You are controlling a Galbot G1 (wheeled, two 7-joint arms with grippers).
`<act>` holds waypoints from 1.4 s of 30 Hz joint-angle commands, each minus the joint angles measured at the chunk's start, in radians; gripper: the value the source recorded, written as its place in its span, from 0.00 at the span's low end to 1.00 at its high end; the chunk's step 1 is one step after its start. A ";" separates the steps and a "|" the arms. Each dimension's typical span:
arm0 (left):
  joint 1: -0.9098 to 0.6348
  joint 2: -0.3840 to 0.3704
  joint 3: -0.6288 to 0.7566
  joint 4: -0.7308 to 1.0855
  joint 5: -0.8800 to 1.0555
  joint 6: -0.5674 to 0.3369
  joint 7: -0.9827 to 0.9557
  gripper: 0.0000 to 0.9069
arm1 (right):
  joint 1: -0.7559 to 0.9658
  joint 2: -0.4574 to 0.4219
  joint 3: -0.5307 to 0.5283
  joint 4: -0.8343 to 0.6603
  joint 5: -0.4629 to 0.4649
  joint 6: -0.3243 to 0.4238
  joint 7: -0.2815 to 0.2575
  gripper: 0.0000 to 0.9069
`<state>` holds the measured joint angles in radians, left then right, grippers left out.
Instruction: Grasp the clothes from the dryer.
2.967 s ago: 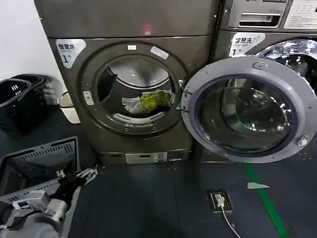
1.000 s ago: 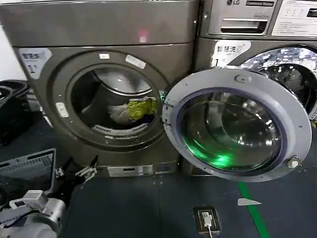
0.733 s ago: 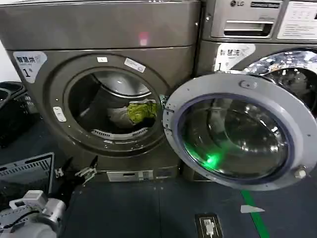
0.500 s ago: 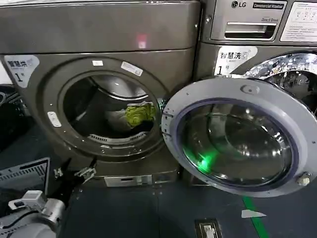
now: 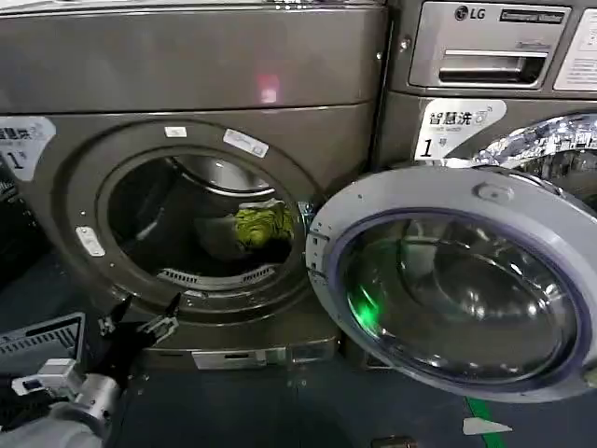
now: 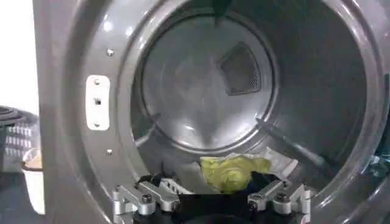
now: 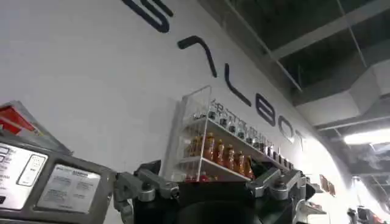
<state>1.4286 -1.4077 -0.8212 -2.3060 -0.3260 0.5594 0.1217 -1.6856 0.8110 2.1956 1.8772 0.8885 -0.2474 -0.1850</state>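
Left gripper, fingers spread, hangs below the dryer's porthole, clothes deeper inside.

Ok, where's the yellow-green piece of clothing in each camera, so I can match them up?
Head view: yellow-green piece inside the dryer porthole, toward its right side.
Left wrist view: the same piece on the drum floor, just beyond the left hand.
Right wrist view: not in it.
Shared landmark: the dryer's round porthole rim.

The dark grey-brown metal dryer has its wide round porthole unblocked; the drum holds just the small yellow-green and pale clothes on its floor. The silver-rimmed glass door hangs swung open at 3 o'clock.
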 commanded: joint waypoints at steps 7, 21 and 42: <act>-0.008 0.003 0.007 0.002 -0.001 -0.012 0.009 1.00 | -0.008 -0.005 0.017 0.008 -0.007 -0.030 0.039 1.00; -0.328 0.104 0.161 0.290 -0.001 -0.106 -0.027 1.00 | -0.049 -0.024 0.077 0.028 -0.047 -0.070 0.071 1.00; -0.972 0.069 0.392 1.126 0.019 -0.273 -0.049 1.00 | -0.084 -0.006 0.126 0.030 -0.022 -0.063 0.048 1.00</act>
<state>0.6730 -1.3365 -0.4868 -1.4800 -0.3164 0.3375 0.0730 -1.7665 0.8039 2.3165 1.9069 0.8658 -0.3095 -0.1368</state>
